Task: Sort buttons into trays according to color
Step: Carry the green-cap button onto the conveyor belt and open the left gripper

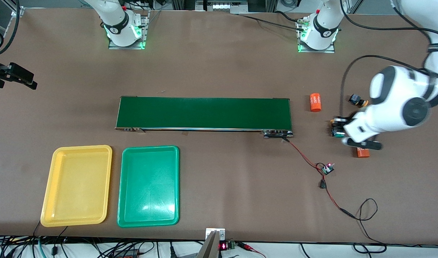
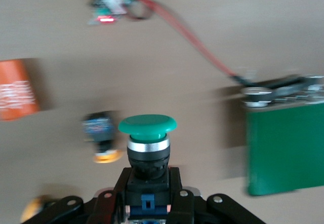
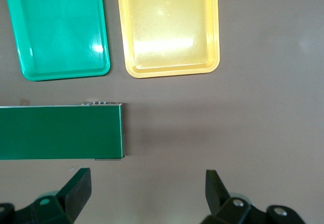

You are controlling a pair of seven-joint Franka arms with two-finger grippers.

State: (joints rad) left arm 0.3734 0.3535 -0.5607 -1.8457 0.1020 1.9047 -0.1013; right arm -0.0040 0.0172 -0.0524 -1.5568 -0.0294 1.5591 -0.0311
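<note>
Yellow tray and green tray both bare; left gripper clamps green button; right gripper spread wide, holding nothing

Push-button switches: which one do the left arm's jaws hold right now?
The green-capped push-button switch, clamped by its black body in the left gripper. The yellow-capped push-button switch beside it lies loose on the brown table.

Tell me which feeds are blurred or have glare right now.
Left wrist view: table smeared by motion blur, yet the green button in the left gripper stays fairly sharp. Right wrist view: sharp, with glare on the yellow tray and green tray. Front view: sharp, glare patch in the green tray.
</note>
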